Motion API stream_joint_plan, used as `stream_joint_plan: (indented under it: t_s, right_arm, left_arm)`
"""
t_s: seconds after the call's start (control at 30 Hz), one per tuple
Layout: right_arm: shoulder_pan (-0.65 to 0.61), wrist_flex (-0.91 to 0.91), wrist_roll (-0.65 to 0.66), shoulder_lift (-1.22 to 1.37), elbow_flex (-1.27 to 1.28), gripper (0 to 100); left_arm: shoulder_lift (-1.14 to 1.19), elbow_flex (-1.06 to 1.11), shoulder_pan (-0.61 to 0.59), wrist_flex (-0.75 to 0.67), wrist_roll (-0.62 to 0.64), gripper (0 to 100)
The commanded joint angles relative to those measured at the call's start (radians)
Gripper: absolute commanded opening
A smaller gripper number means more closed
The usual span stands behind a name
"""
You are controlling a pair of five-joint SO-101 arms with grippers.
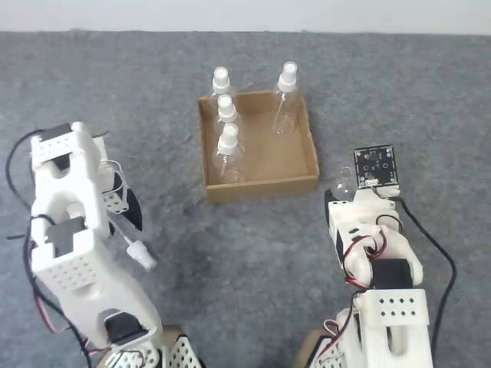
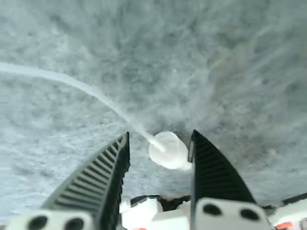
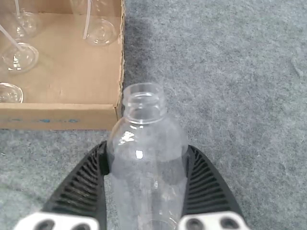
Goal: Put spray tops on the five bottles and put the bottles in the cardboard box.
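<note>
A cardboard box (image 1: 261, 186) sits at the table's middle with several clear bottles (image 1: 229, 149) standing in it, each wearing a white spray top (image 1: 288, 75). At the left, my left gripper (image 1: 129, 228) (image 2: 160, 135) is opening around a white spray top (image 1: 140, 254) (image 2: 168, 150), whose thin dip tube (image 2: 72, 84) trails away over the carpet. To the right of the box, my right gripper (image 1: 342, 196) (image 3: 146, 147) is shut on a clear bottle (image 1: 344, 182) (image 3: 144, 124). This bottle stands upright with an open neck and no top, close to the box's corner (image 3: 117, 103).
Grey carpet (image 1: 253, 261) covers the table, with free room between the two arms in front of the box. A pale wall edge (image 1: 245, 15) runs along the back. The box floor (image 3: 72, 72) near the right arm is bare beside the bottle bases.
</note>
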Motion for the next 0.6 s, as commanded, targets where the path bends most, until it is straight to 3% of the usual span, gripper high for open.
stream_joint_plan:
  t_s: [0.0, 0.17, 0.57]
  right_arm:
    - [0.004, -0.028, -0.002, -0.025, -0.017, 0.9]
    - [0.004, -0.028, -0.002, -0.025, -0.017, 0.9]
    - [0.004, -0.028, -0.002, -0.025, -0.017, 0.9]
  left_arm:
    - [-0.175, -0.039, -0.015, 0.041, -0.060, 19]
    - [-0.239, -0.025, -0.023, 0.041, -0.181, 19]
    - [-0.244, -0.025, -0.072, 0.038, -0.845, 19]
